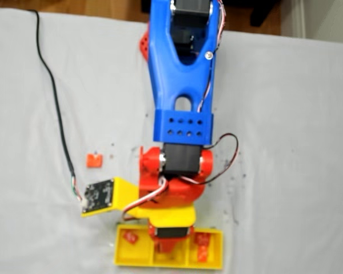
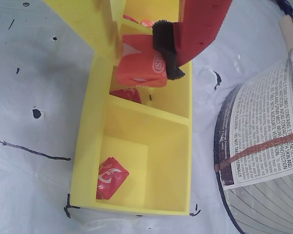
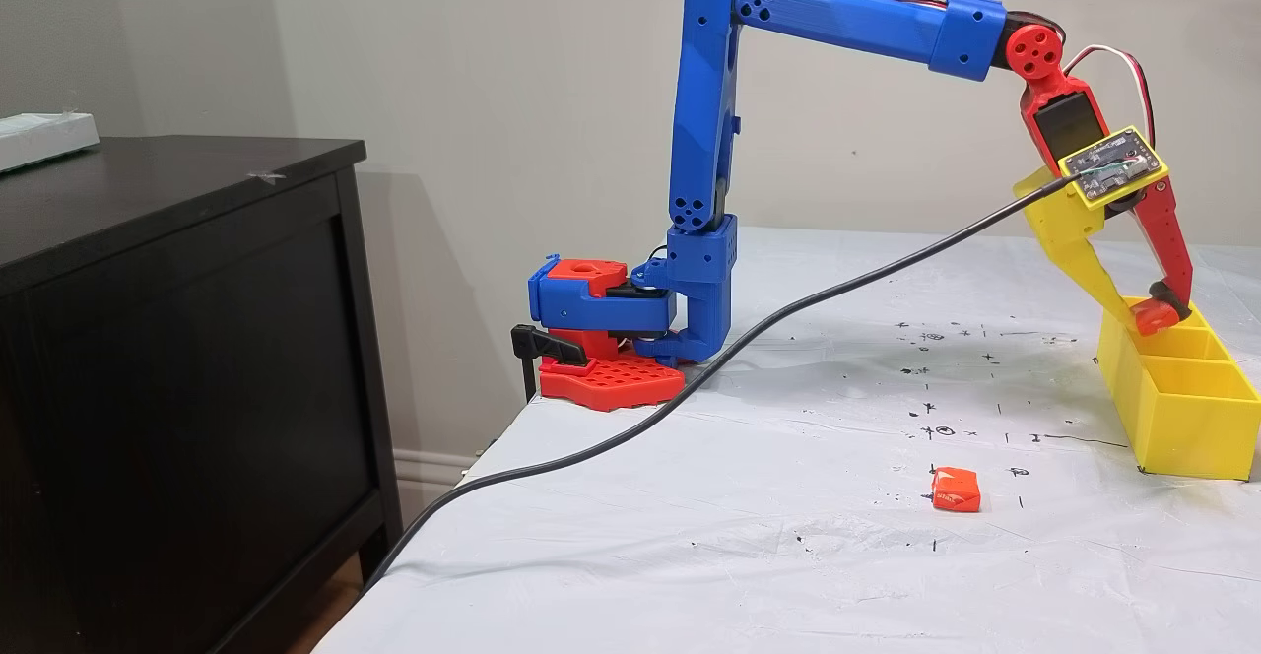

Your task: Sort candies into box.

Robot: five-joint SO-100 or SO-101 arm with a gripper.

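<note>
In a fixed view from above, the gripper [image 1: 170, 244] hangs over the middle compartment of the yellow box [image 1: 126, 258], which runs along the frame from nine to three o'clock; a red candy [image 1: 130, 236] lies in the nine o'clock compartment, two more red candies [image 1: 202, 240] in the three o'clock one, and a loose orange candy [image 1: 94, 160] sits on the white table cover [image 1: 286, 142] well apart toward ten o'clock of the box. In the wrist view, the jaws are closed narrowly on an orange candy [image 2: 142, 68], held directly above the middle compartment, so the drop looks to be straight down; a reddish wrapper [image 2: 126, 94] peeks from beneath it, a red candy [image 2: 110, 177] lies at seven o'clock in the nearest compartment, and wrappers [image 2: 145, 22] show at twelve in the farthest; a printed label [image 2: 263, 136] fills three o'clock. In another fixed view, the held candy [image 3: 1151, 317] sits just at the box's [image 3: 1182, 418] rim; the loose candy [image 3: 955, 490] lies at eight o'clock of the box.
</note>
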